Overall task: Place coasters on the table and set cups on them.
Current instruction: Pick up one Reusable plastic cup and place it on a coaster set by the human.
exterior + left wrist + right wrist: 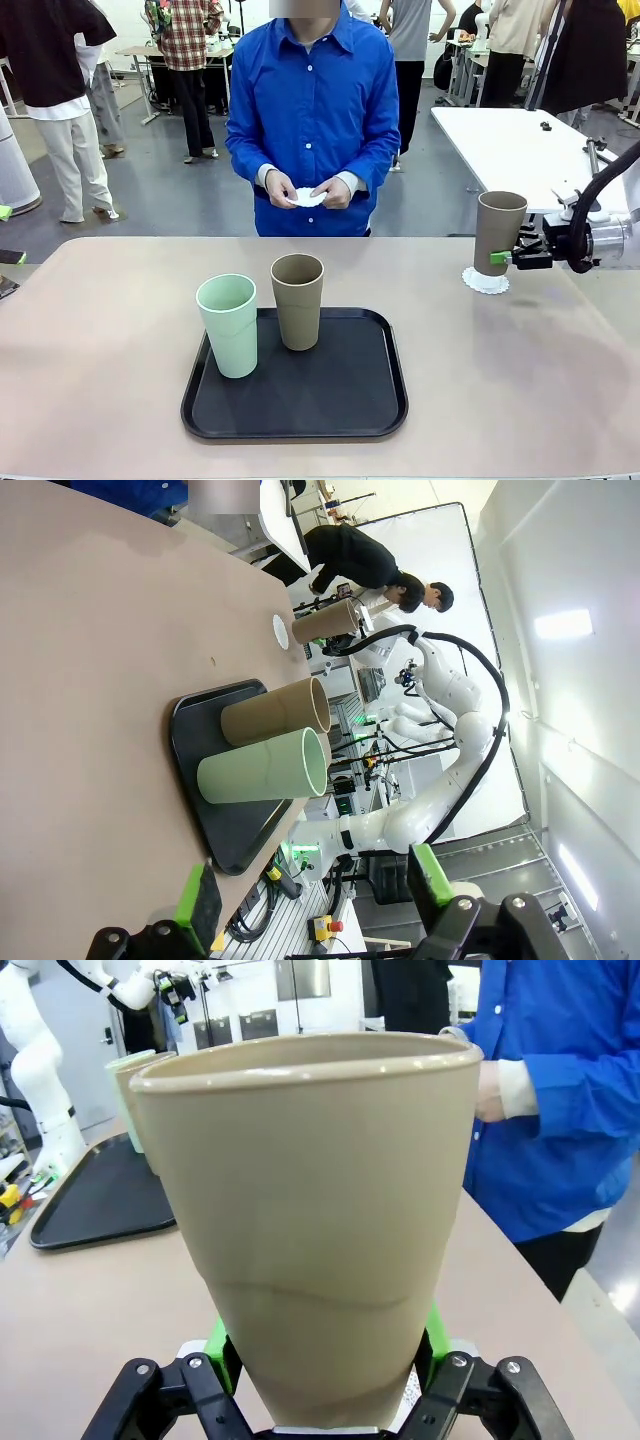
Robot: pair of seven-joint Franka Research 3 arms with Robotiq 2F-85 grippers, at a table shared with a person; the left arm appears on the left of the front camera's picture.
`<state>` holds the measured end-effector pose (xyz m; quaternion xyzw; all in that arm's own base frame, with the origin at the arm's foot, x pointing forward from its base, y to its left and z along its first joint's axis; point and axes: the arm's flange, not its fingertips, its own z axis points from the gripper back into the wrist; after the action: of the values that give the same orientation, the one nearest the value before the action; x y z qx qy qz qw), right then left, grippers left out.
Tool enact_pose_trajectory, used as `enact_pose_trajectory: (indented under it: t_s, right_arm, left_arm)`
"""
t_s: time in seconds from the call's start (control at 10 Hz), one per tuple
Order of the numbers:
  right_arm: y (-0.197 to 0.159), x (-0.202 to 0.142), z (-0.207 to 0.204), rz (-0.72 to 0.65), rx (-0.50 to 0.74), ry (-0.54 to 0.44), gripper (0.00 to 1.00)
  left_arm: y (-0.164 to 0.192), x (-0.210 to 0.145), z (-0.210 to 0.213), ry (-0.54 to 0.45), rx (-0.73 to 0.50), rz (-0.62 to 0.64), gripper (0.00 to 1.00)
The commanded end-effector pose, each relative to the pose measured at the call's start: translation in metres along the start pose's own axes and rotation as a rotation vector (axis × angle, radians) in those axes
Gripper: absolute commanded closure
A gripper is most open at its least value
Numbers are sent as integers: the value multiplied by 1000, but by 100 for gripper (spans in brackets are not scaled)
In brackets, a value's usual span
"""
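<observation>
My right gripper (505, 257) is shut on a tan cup (500, 230) (320, 1220), held upright at the table's (100, 340) far right. The cup's base is over a white lacy coaster (485, 282) (411, 1390); I cannot tell whether it rests on it. A mint cup (228, 325) (265, 767) and a second tan cup (298, 300) (275, 712) stand on the black tray (330, 410). The person in a blue shirt holds another coaster (308, 197) in both hands. My left gripper (312, 890) hangs open and empty, off the table's left end.
A white table (510, 140) stands behind my right arm. The tray (190, 730) lies near the front middle of the table. Bare tabletop lies left of the tray and between the tray and the held cup.
</observation>
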<state>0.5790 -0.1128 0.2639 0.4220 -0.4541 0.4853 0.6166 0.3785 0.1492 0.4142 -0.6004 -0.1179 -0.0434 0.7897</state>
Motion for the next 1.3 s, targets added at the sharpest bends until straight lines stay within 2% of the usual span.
enact_pose_trajectory:
  t_s: [0.0,0.1,0.2,0.7,1.2]
  right_arm:
    - [-12,-3,5,-2,28,-27,19]
    - [-12,-3,6,-16,0,-35,19]
    - [-3,-4,1,-3,7,-8,19]
    - [-3,-4,1,-3,7,-8,19]
    - [-15,-19,-3,42,27,-47,19]
  left_arm:
    - [-1,-1,1,-2,-8,-9,0]
    - [-1,-1,1,-2,-8,-9,0]
    - [-1,-1,1,-2,-8,-9,0]
    - [-1,-1,1,-2,-8,-9,0]
    - [-1,-1,1,-2,-8,-9,0]
